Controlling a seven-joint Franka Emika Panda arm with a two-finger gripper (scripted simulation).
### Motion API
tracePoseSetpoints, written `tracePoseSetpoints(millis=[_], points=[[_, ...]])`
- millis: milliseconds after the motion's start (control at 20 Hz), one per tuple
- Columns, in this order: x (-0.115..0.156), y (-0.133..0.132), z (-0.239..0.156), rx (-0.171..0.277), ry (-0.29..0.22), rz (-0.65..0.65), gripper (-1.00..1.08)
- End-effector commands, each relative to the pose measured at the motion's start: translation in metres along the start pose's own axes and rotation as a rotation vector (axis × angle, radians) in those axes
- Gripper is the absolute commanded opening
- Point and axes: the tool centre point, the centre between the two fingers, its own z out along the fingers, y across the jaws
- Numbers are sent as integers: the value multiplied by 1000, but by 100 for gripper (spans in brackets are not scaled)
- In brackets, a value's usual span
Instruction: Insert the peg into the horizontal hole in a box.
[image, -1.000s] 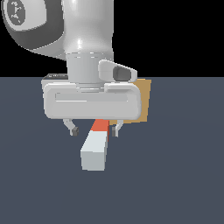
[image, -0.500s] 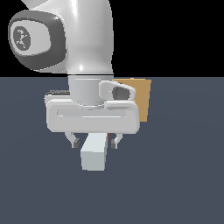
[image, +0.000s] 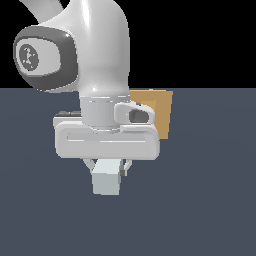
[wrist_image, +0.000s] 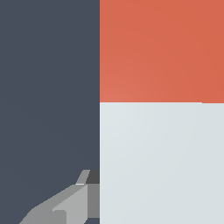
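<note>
The peg lies on the dark floor, its pale grey-white end pointing at the camera in the exterior view. Its red-orange end is hidden there behind the hand. The wrist view shows both parts: the red-orange end and the pale part. My gripper is down over the peg with a finger on each side, shut on it. One finger touches the peg's side in the wrist view. The tan box stands behind the hand, mostly hidden. Its hole is partly visible.
The dark grey-blue floor spreads around the peg and box. The arm's white hand blocks most of the box and the far part of the peg in the exterior view.
The hand has come down onto the peg and now covers its red end in the exterior view. The fingers have drawn in against the peg's sides.
</note>
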Motion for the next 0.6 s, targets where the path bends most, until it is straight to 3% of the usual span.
tracePoseSetpoints(millis=[0, 550], points=[[0, 0, 1, 0, 0, 0, -100], [2, 5, -4, 0, 0, -9, -100]])
